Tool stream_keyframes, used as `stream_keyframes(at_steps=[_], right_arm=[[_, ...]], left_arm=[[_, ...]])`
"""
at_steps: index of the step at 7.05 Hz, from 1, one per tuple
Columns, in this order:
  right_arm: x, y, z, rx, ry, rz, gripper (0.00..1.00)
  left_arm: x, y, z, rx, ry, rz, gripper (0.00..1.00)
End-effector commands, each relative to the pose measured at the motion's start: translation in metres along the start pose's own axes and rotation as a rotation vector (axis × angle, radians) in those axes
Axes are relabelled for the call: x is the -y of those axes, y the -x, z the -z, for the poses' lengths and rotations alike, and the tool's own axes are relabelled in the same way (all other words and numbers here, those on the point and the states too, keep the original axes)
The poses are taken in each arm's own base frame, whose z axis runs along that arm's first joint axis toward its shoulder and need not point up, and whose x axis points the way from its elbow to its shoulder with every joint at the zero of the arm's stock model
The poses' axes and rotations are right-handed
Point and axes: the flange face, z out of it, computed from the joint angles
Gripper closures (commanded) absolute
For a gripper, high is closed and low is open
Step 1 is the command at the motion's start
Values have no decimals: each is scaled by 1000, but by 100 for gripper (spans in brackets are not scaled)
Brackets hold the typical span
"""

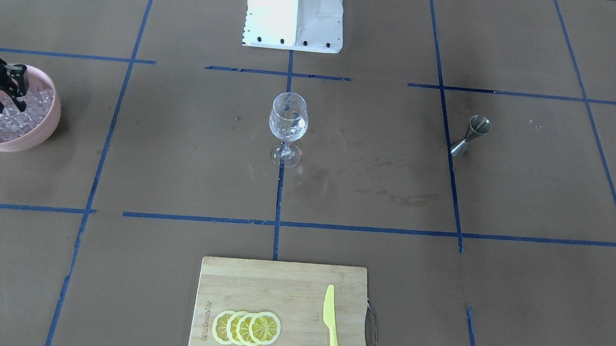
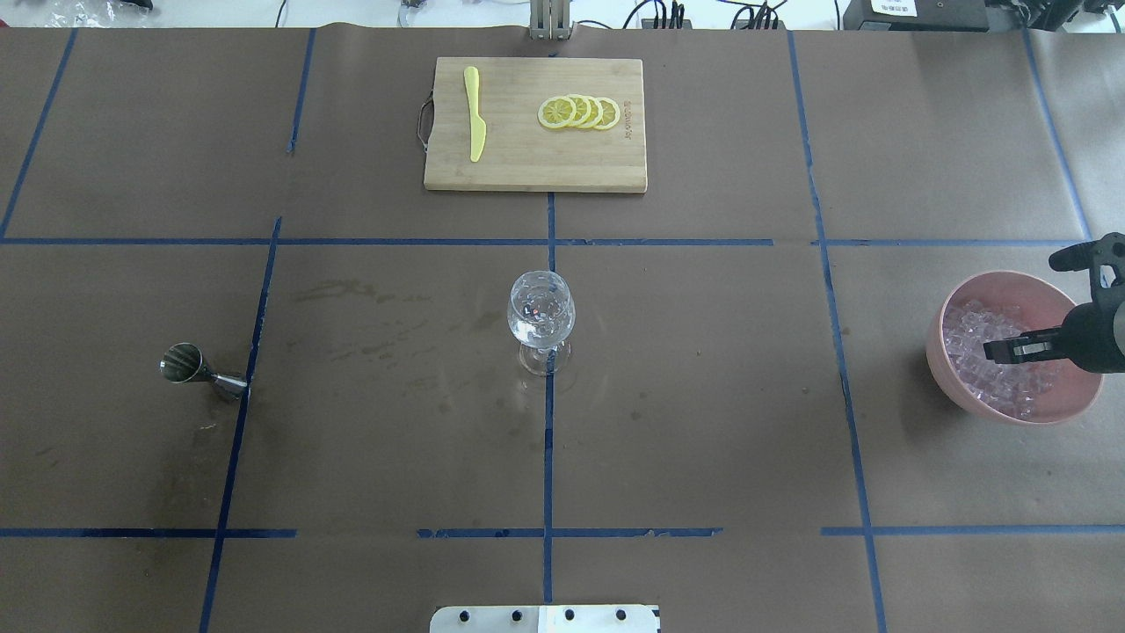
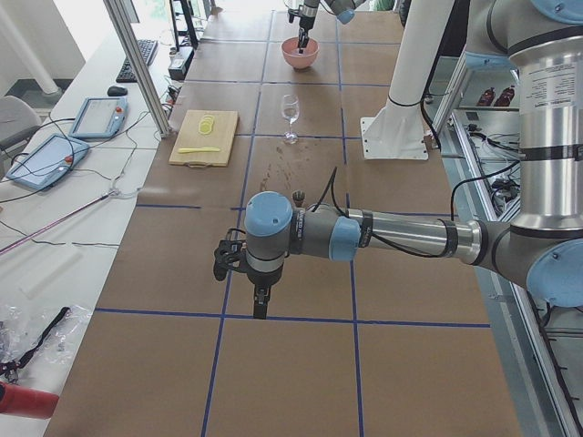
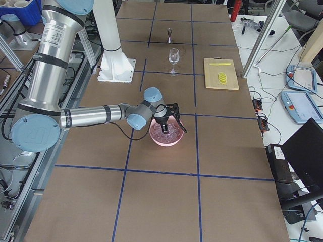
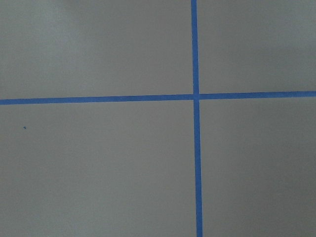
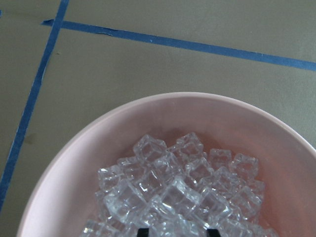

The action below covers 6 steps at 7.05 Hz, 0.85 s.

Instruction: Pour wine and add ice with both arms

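Observation:
A pink bowl [image 1: 47, 125] full of clear ice cubes [image 1: 14, 116] stands at the table's right end. My right gripper [image 1: 8, 102] points down into it, fingers apart, tips dipped among the ice [image 6: 173, 192]. The overhead view shows the gripper [image 2: 1002, 350] over the bowl [image 2: 954, 303]. A clear wine glass [image 1: 289, 120] stands upright at the table's middle [image 2: 540, 316]. My left gripper [image 3: 260, 305] shows only in the exterior left view, pointing down high above bare table far from the glass. I cannot tell whether it is open or shut.
A steel jigger [image 1: 473, 133] stands on the left side [image 2: 198, 369]. A wooden cutting board [image 1: 274, 288] at the far edge holds lemon slices [image 1: 247, 327] and a yellow knife [image 1: 332, 333]. The white robot base [image 1: 295, 8] is on the near side of the glass.

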Motion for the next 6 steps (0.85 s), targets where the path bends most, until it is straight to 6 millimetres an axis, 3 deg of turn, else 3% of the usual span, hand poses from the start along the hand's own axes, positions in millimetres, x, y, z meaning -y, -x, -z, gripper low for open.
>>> stream_keyframes(at_steps=[1,4,5,6], right_arm=[[6,7,4,11,-14,18,100],[24,45,59,108,-84,50,100],[40,70,86,138,-103,54,100],[62,108,112,138,-99,42,100]], left_arm=[[-1,1,0,0,1,1,0],[-1,1,0,2,-1,0,0],[0,0,1,2,-3,-2,0],[0,0,1,2,-3,-2,0]])
